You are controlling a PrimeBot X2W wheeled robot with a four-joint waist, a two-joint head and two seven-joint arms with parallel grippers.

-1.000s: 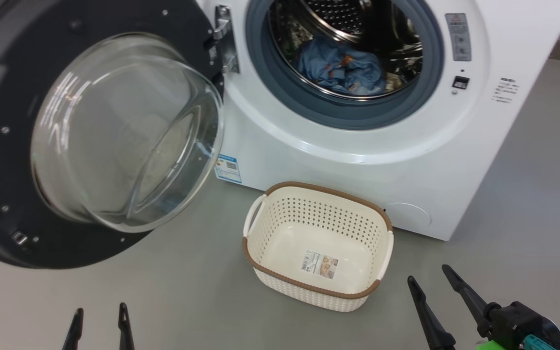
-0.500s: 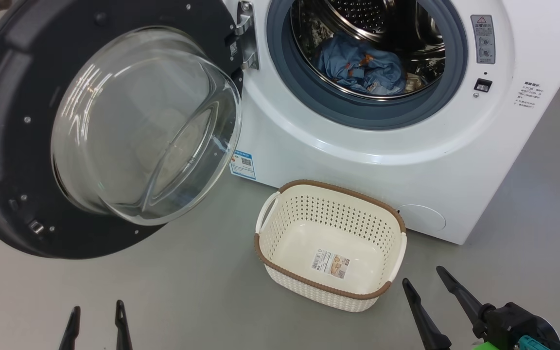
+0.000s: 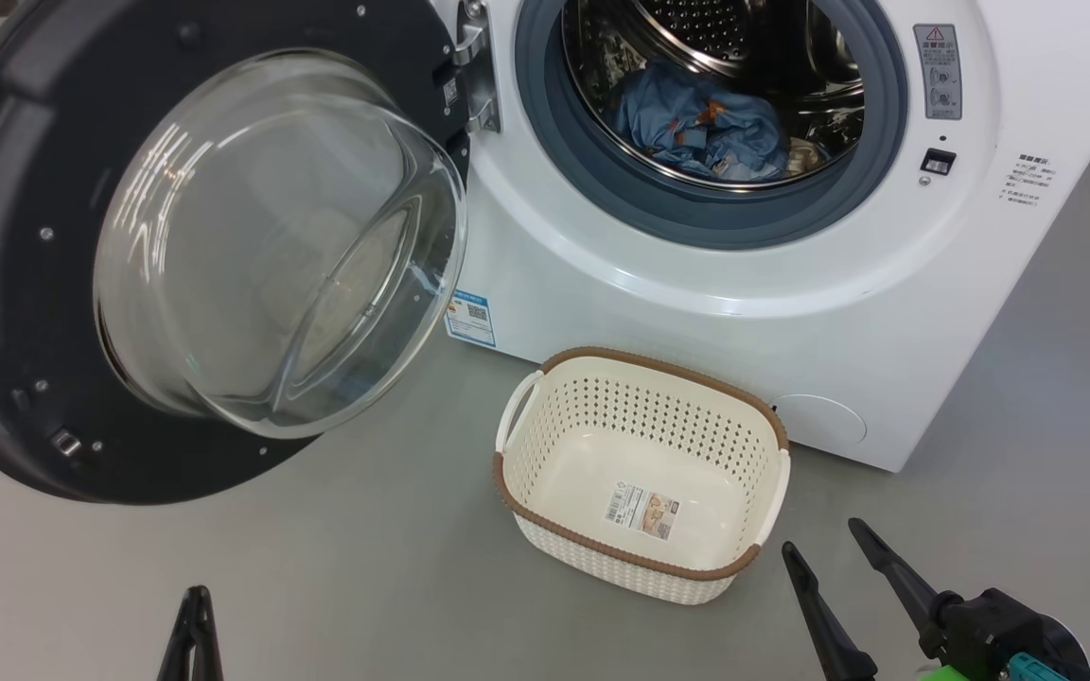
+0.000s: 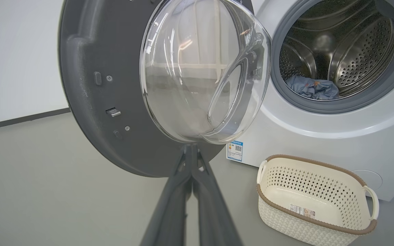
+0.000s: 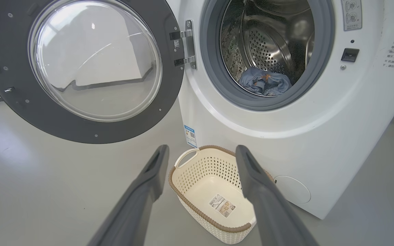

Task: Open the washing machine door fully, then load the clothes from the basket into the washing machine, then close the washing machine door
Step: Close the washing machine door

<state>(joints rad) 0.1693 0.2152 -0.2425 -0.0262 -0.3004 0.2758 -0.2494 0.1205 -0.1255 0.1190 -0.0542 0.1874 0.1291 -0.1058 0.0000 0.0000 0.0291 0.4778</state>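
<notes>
Left gripper (image 3: 195, 596), two long dark fingers: pressed together with nothing between them, where half a second ago they stood apart. Its base is cut off by the head view's bottom edge.

Right gripper (image 3: 821, 535): fingers spread as before, holding nothing, near the small cream-white perforated plastic basket with a brown woven-look rim (image 3: 659, 360).

Basket: stands on the grey floor (image 3: 365, 567) just before the white boxy front-loading washing machine (image 3: 696, 312).

Large round glossy black washing machine door with a bulging clear glass window (image 3: 271, 236): swung open to the left, its left edge cut off.

Blue printed clothes (image 3: 696, 128): lying in the steel perforated drum (image 3: 715, 28), print hard to make out.

Labels:
- Blue sticker with a QR code (image 3: 469, 319) sits low on the machine front.
- Label sticker (image 3: 641, 511) lies on the basket's bare bottom.
- Grey warning-triangle label (image 3: 940, 71) sits beside the opening.
- Printed lines (image 3: 1028, 180) on the front are too small to read.
</notes>
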